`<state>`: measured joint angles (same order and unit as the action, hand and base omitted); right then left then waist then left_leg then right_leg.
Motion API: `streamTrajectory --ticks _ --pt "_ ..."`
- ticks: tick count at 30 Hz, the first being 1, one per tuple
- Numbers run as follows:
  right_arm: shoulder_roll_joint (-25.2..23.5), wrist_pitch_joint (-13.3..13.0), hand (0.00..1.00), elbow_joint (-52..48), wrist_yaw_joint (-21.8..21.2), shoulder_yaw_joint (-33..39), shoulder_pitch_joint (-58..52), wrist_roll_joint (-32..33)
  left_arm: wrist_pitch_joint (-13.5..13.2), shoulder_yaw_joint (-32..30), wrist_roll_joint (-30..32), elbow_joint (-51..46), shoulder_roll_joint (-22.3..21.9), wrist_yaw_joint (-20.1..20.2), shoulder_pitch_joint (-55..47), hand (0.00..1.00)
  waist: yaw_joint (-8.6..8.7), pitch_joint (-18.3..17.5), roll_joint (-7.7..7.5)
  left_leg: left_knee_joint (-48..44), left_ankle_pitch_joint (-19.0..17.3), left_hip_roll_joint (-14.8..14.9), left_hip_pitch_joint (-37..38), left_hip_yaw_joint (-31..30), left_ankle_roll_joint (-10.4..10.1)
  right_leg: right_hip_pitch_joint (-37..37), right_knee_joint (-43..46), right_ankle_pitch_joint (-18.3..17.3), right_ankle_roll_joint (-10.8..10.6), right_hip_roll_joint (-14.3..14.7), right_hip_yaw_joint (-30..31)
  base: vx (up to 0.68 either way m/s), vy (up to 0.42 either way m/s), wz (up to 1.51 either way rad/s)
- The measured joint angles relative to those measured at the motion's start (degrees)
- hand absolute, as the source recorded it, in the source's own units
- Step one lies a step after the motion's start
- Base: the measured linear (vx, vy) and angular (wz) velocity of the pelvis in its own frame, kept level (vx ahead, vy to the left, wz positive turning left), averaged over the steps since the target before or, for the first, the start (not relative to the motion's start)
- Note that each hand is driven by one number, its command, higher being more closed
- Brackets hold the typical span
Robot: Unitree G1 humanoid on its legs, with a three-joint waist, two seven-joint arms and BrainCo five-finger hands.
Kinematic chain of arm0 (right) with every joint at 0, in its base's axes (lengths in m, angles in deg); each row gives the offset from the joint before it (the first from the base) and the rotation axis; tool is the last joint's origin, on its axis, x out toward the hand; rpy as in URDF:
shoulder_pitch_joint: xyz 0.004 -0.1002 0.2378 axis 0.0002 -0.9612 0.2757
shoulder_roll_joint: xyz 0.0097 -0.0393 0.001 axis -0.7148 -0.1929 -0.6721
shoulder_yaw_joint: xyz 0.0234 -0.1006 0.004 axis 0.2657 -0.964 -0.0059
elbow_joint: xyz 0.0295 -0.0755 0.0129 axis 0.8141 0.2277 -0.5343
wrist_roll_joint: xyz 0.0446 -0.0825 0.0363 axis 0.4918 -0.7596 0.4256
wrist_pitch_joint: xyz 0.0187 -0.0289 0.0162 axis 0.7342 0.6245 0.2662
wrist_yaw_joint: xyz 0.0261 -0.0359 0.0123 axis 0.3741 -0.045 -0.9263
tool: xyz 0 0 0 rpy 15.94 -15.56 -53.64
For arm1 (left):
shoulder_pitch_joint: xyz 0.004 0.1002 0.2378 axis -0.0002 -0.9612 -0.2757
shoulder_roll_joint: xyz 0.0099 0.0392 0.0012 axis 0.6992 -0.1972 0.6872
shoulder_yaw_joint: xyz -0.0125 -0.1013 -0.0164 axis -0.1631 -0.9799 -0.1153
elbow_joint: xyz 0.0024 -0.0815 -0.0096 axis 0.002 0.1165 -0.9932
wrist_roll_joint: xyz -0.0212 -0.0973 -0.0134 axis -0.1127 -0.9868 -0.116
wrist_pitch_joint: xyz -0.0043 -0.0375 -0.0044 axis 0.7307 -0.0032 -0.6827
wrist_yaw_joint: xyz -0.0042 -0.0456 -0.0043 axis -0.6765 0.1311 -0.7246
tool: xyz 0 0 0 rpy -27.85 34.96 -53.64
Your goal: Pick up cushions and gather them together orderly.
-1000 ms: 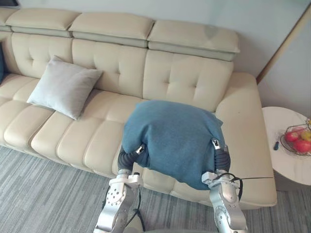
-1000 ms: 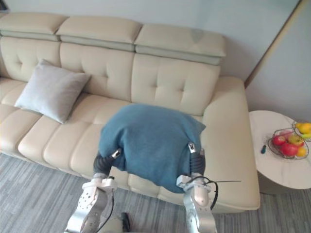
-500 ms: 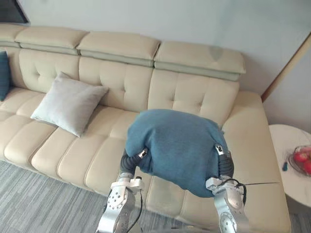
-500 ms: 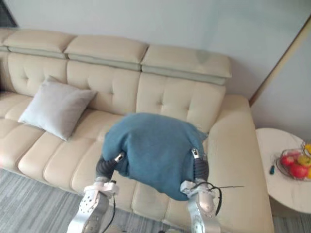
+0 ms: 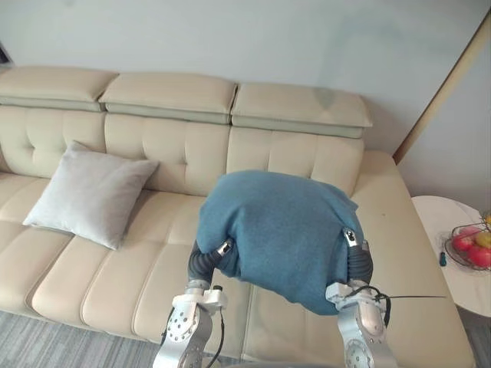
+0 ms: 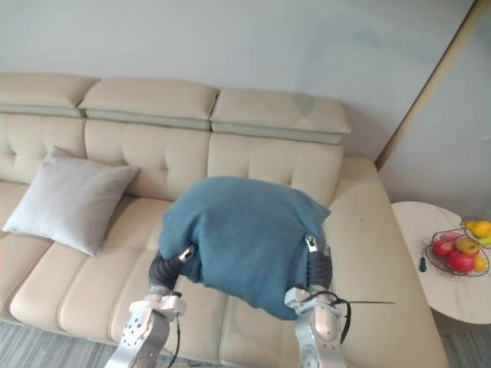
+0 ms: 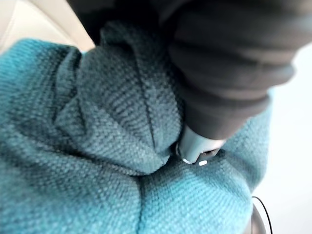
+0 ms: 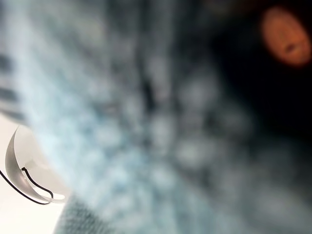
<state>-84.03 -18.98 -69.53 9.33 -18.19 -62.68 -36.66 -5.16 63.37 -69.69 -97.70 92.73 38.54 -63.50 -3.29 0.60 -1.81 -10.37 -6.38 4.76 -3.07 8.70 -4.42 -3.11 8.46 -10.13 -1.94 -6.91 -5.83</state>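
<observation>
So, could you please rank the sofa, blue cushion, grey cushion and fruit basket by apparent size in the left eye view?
1. sofa
2. blue cushion, though nearness to the camera inflates it
3. grey cushion
4. fruit basket, partly cut off at the edge

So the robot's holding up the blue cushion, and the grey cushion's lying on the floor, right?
Not quite. The grey cushion sits on the sofa, leaning against its backrest, as the left eye view shows. The rest is right: the robot is holding up the blue cushion.
</observation>
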Motion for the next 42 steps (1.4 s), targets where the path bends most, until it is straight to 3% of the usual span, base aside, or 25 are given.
streamTrajectory --ticks 5,8,11,12,16,18,21,25,26,28,29,34,37,39,42 --pt "0.3 0.1 1.00 3.3 1.5 0.2 0.3 -5.7 0.1 0.2 2.4 1.0 0.0 -0.3 0.3 1.00 0.05 -0.2 -0.37 2.9 1.9 -0.2 0.1 -0.1 -0.4 0.7 -1.2 0.7 -0.7 0.4 0.2 -0.02 -0.014 -0.02" --pt "0.4 0.3 1.00 7.2 4.0 0.0 4.2 -8.9 0.1 0.3 3.3 4.9 0.2 -2.8 4.1 1.00 0.05 0.2 -0.59 4.7 3.6 0.1 -1.5 0.0 -0.4 2.9 -2.2 2.1 -0.5 1.1 0.3 -0.06 -0.028 -0.03" --pt "0.7 0.6 1.00 10.7 7.6 -0.8 13.0 -11.3 0.1 -0.9 3.4 9.5 0.4 -6.7 12.8 1.00 0.02 1.6 -0.78 4.5 5.6 1.0 -7.4 0.0 -0.2 8.5 -2.1 4.3 -0.1 2.0 0.5 -0.14 -0.014 -0.06" --pt "1.0 0.6 1.00 12.4 9.4 -1.0 19.0 -12.2 0.1 -1.6 3.4 12.2 0.6 -8.9 19.0 1.00 -0.13 4.7 -0.51 4.4 6.6 1.2 -9.0 0.1 0.0 10.6 -1.1 4.8 -0.1 2.2 0.7 -0.26 -0.003 -0.06" --pt "5.4 2.5 1.00 15.9 16.1 -2.1 39.5 -13.2 -0.1 -3.5 3.1 18.8 4.5 -15.9 40.3 1.00 -0.48 6.3 0.29 4.7 10.5 1.7 -20.1 0.5 0.4 24.8 4.4 5.8 -0.5 2.0 1.8 -0.21 0.009 -0.09" --pt "5.7 2.7 1.00 15.9 18.0 -2.0 44.1 -14.6 -0.4 -3.7 2.9 20.3 5.6 -17.8 45.3 1.00 -0.65 6.7 0.75 6.2 11.6 1.6 -20.4 0.6 0.4 26.4 5.4 5.8 -0.6 1.8 1.9 -0.09 0.019 -0.02" --pt "8.5 2.6 1.00 17.2 21.6 -1.6 55.3 -16.9 -2.8 -4.3 1.9 24.7 7.6 -19.8 56.8 1.00 -0.90 7.0 1.24 6.8 13.3 1.6 -24.2 1.0 0.4 31.7 7.9 5.6 -0.6 1.7 2.2 -0.06 -0.002 -0.02" --pt "10.6 2.5 1.00 21.6 24.0 0.7 65.3 -19.1 -4.8 -5.7 0.4 30.9 7.9 -20.1 67.7 1.00 -0.45 8.0 2.21 11.1 16.9 1.3 -26.4 0.2 0.2 36.3 9.5 5.6 -0.5 1.7 1.7 -0.05 -0.009 0.08" --pt "11.3 2.5 1.00 23.0 24.9 1.0 68.2 -19.1 -5.3 -6.2 -0.4 33.6 7.9 -20.1 71.3 0.00 -0.36 8.7 2.49 12.1 17.8 1.4 -27.2 0.1 0.0 37.8 10.0 5.7 -0.4 1.8 1.5 -0.04 -0.023 0.05" --pt "11.8 2.5 1.00 25.6 25.6 1.6 71.6 -19.2 -5.9 -6.6 -2.0 38.0 7.9 -20.0 75.5 0.00 -0.37 9.7 2.62 13.5 18.9 1.4 -28.2 0.1 -0.2 39.7 10.5 5.7 -0.4 1.9 1.6 -0.04 -0.024 0.00" --pt "12.1 2.5 0.00 29.9 26.0 2.9 75.5 -19.1 -5.9 -8.0 -3.1 43.3 7.5 -19.8 79.5 0.00 -0.12 10.5 2.88 14.8 20.2 1.5 -30.1 -0.1 -0.2 42.3 11.0 5.9 -0.1 2.1 1.4 -0.03 -0.013 0.01" --pt "12.4 3.5 0.00 42.2 25.3 7.2 84.8 -17.9 -3.4 -13.3 -7.2 56.6 5.7 -18.4 87.9 0.00 0.06 15.5 3.03 16.2 22.3 1.9 -33.8 -0.6 -0.7 46.5 11.2 6.7 0.4 2.6 1.1 0.00 -0.007 0.01" --pt "13.0 5.2 0.00 50.1 22.5 10.6 87.9 -10.8 -2.1 -15.7 -9.7 60.2 4.4 -16.0 89.0 0.00 0.15 16.9 3.27 16.2 22.9 2.4 -37.8 -1.6 -1.7 50.0 11.3 7.0 0.8 2.9 0.2 0.02 -0.035 0.10" --pt "13.4 5.6 0.00 54.9 20.3 11.1 90.0 -4.2 -1.0 -17.5 -11.5 62.8 3.9 -13.7 89.8 0.00 0.23 19.6 3.30 16.2 23.8 2.7 -39.2 -1.7 -2.4 51.3 11.4 7.1 1.0 3.1 -0.2 0.06 -0.047 0.05" --pt "13.5 6.1 0.00 56.8 18.1 11.0 90.4 -0.1 0.1 -17.8 -11.6 64.4 3.0 -12.2 89.5 0.00 0.27 22.4 3.29 16.2 24.0 2.8 -39.4 -1.7 -2.7 51.3 11.4 7.1 1.0 3.5 -0.2 0.06 -0.051 0.01"
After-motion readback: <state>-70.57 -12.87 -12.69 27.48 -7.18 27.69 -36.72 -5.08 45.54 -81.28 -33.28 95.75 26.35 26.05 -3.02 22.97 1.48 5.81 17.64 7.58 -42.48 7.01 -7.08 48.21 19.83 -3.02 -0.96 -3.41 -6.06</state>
